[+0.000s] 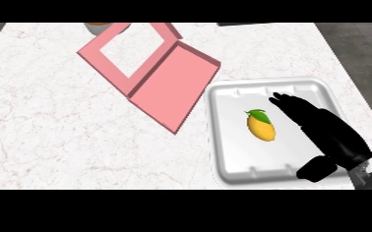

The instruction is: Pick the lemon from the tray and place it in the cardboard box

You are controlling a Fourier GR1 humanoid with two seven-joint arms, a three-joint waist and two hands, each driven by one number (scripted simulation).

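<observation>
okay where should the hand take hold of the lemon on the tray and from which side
Probably across the lemon's narrow middle, coming from above and its right, where the right hand hovers open. It lies flat and elongated on the white tray, leaf at the far end, with bare tray either side.

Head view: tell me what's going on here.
The right robot hand hovers over the white tray, fingers straight, just right of the lemon, which lies in the tray and is not yet gripped. The pink box sits open on the counter to the tray's upper left, with nothing visible inside. The left robot hand is out of view.
</observation>
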